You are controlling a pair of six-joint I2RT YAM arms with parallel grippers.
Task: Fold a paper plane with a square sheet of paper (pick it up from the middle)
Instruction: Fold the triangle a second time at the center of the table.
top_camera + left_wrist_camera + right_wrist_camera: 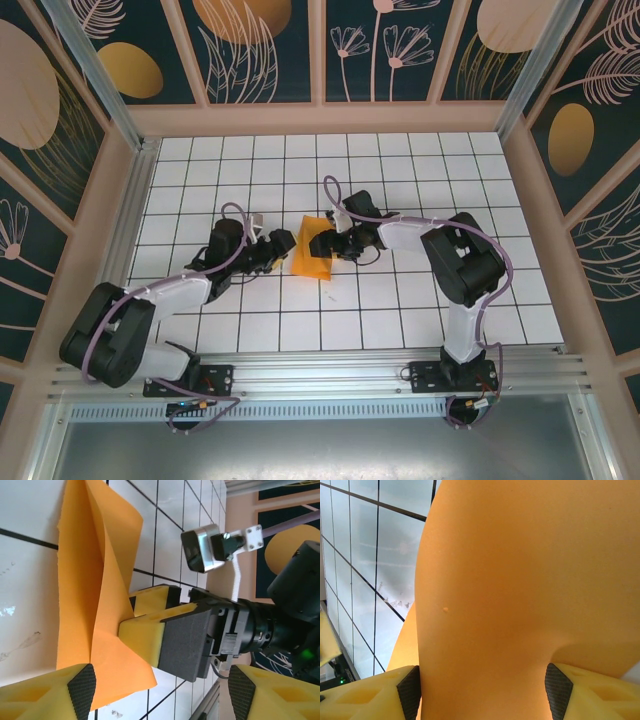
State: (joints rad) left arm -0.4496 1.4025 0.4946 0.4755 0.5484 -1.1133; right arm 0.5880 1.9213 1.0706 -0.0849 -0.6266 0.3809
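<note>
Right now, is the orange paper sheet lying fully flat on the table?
No, in the left wrist view the orange paper sheet stands up from the tiled table in a curved fold.

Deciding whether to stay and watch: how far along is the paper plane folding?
Early. The orange sheet is already creased, one flap standing off the tiles. The open right claw sits against that fold; the left claw hangs open beside it. No pointed dart yet, so most folds remain.
</note>
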